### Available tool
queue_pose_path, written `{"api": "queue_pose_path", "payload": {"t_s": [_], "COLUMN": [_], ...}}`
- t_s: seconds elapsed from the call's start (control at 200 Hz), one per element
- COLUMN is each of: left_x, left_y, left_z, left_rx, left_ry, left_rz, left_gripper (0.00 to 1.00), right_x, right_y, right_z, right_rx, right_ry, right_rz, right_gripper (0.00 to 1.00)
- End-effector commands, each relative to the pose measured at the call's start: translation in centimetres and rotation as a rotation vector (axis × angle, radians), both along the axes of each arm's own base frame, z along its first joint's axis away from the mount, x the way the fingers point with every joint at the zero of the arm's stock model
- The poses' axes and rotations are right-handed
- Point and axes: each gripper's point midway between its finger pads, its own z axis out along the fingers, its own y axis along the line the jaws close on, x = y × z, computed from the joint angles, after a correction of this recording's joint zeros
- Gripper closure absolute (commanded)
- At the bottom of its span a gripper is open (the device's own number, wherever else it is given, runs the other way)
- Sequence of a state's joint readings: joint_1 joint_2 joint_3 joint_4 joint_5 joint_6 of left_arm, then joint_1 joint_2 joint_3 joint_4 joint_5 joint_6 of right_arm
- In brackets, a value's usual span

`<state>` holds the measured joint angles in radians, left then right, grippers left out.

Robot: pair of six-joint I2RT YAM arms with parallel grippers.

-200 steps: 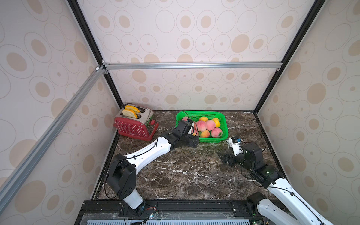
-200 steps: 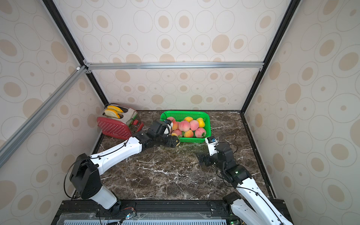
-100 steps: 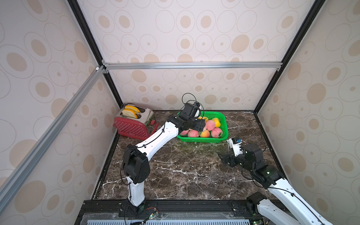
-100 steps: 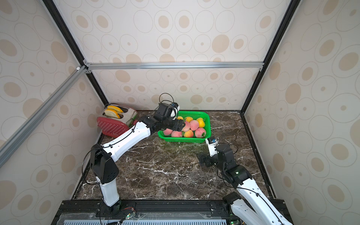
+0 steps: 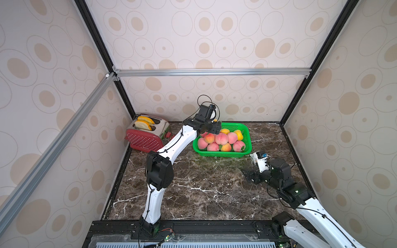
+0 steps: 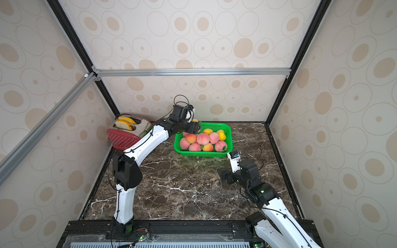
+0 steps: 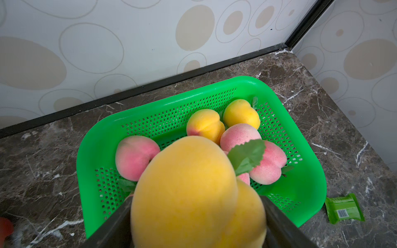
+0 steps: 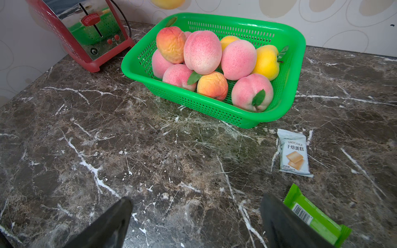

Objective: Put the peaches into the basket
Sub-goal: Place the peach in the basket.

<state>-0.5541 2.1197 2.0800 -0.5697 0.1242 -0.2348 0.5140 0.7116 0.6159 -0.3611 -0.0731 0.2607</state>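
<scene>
Marble top (image 5: pixel 204 182), basket (image 5: pixel 247 137) at back heaped with peaches (image 5: pixel 221 138), my left gripper (image 7: pixel 197 219) clamps a yellow peach (image 7: pixel 184 182) by its sides over the basket, looks light, fuzzy, round so could roll on release, right gripper (image 8: pixel 195 216) wide, empty.

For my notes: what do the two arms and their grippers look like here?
Left arm and right arm have glossy white links, bulky black joint housings and thin black cables clipped alongside. The right gripper has black wedge-shaped fingers; a small green light glows on that arm's black housing.
</scene>
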Motion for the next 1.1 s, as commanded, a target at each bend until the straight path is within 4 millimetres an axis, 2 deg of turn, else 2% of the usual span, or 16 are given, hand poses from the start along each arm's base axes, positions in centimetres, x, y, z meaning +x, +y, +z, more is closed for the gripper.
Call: {"api": "queue_pose_path", "payload": {"t_s": [0.0,0.25,0.516,0.831,1.097], "left_x": [1.0,3.2,5.2,6.6,7.4], "left_y": [-0.9,-1.6,-1.1,-1.9,-1.4], "left_z": [0.3,0.8,-1.9,-1.9,-3.6], "left_rx": [0.005,-0.008,-0.028,-0.076,-0.052], "left_ry": [-0.035,-0.089,-0.053,-0.083,-0.068], "left_rz": [-0.065,-0.102,-0.073,-0.077,-0.069], "left_gripper": [0.21,0.19,0.19,0.18,0.18], "right_x": [-0.3,-0.6,-0.5,0.0,0.1], "right_y": [-0.2,-0.5,-0.5,0.4,0.5], "right_z": [-0.1,-1.2,-1.9,-1.8,-2.3], "right_rx": [-0.01,-0.013,-0.021,0.037,0.022], "right_ry": [-0.001,0.019,0.032,0.034,0.044], "right_rz": [0.001,-0.01,-0.014,-0.011,-0.001], "right_gripper": [0.02,0.02,0.02,0.03,0.02]}}
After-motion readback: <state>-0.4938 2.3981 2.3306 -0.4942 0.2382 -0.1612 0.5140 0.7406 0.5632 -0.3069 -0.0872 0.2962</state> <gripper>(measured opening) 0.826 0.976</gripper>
